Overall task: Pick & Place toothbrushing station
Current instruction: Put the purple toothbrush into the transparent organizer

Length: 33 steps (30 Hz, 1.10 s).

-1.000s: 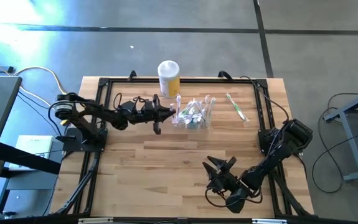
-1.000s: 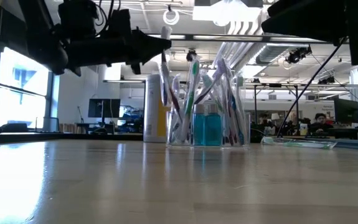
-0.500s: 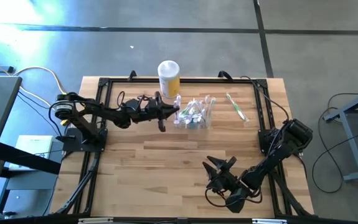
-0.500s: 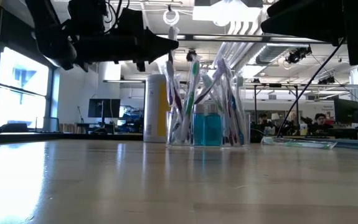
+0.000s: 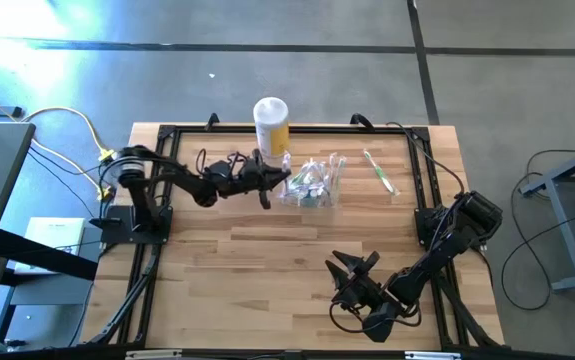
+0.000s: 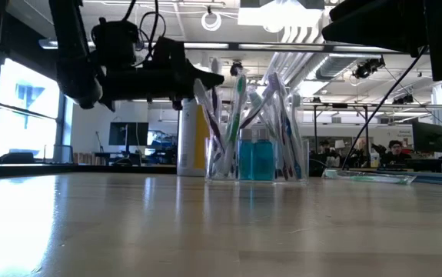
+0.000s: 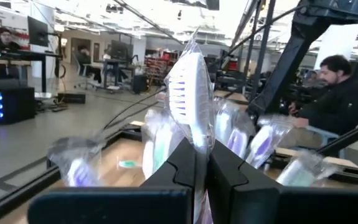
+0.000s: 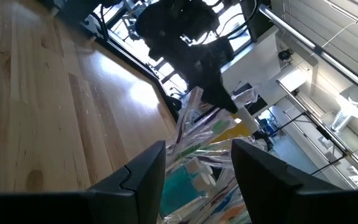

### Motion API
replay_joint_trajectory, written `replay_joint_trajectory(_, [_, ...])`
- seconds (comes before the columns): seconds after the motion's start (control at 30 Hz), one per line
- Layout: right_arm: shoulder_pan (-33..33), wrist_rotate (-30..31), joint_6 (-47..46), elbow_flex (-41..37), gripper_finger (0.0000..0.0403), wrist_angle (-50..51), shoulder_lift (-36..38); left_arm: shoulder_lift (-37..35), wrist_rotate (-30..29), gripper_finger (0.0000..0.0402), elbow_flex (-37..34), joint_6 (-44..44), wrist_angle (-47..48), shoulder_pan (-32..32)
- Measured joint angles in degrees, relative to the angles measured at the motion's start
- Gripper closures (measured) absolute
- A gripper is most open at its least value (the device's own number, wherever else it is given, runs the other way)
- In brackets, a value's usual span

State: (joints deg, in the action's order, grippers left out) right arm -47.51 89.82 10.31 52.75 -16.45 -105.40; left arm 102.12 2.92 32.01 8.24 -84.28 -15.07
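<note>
1. Wooden table (image 5: 267,270): one butcher-block top with a dark frame around its edges. One arm is mounted at each side.

2. Arms: two. The left arm reaches along the far part of the table toward the middle. The right arm waits folded at the near right corner.

3. Yellow canister (image 5: 271,126): one, upright with a white lid, at the far edge, just beside the station and behind it.

4. Toothbrushing station (image 5: 310,186): one clear plastic holder standing upright at the far middle of the table, with two small teal bottles visible inside it in the low view (image 6: 256,158). It is packed with wrapped toothbrushes that fan upward and outward. Their count cannot be told exactly; there are at least six.

5. Left gripper (image 5: 279,181): positioned at the station's left side, at brush-top height. Its fingers are pressed together on one wrapped toothbrush (image 7: 188,93), whose long axis runs roughly upright between them. This is the nearer arm by far.

6. Right gripper (image 5: 350,268): well apart from the station, near side of the table. Its fingers stand apart with nothing between them; the station lies ahead of it, toward the far edge.

7. Loose toothbrush (image 5: 378,171): one, green and white, lying flat to the right of the station, long axis running from far to near.
</note>
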Motion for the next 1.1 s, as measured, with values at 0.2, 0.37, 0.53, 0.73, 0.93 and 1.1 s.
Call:
replay_joint_trajectory(0.2, [0.04,0.02,0.35,0.00,0.0227,0.00,-0.01,5.24,-0.09,0.0396,0.00,1.60,-2.42,-0.46])
replay_joint_trajectory(0.37, [0.04,0.09,0.39,0.00,0.0227,0.04,-0.01,7.62,-0.24,0.0396,0.02,2.59,-3.08,-0.42])
replay_joint_trajectory(0.53, [0.04,0.12,0.42,0.00,0.0227,0.04,-0.01,9.08,-0.30,0.0390,0.02,3.96,-3.23,-0.42])
replay_joint_trajectory(0.73, [0.07,0.15,0.43,0.00,0.0227,0.04,-0.01,10.20,-0.14,0.0389,0.13,4.03,-3.64,-0.42])
replay_joint_trajectory(0.93, [0.44,0.11,0.44,0.00,0.0227,0.04,-0.01,10.52,0.41,0.0365,-0.09,2.47,-3.78,-0.31])
replay_joint_trajectory(1.1, [0.44,0.13,0.44,0.00,0.0227,0.04,-0.01,10.55,-0.33,0.0333,-0.10,2.29,-4.33,-0.31])
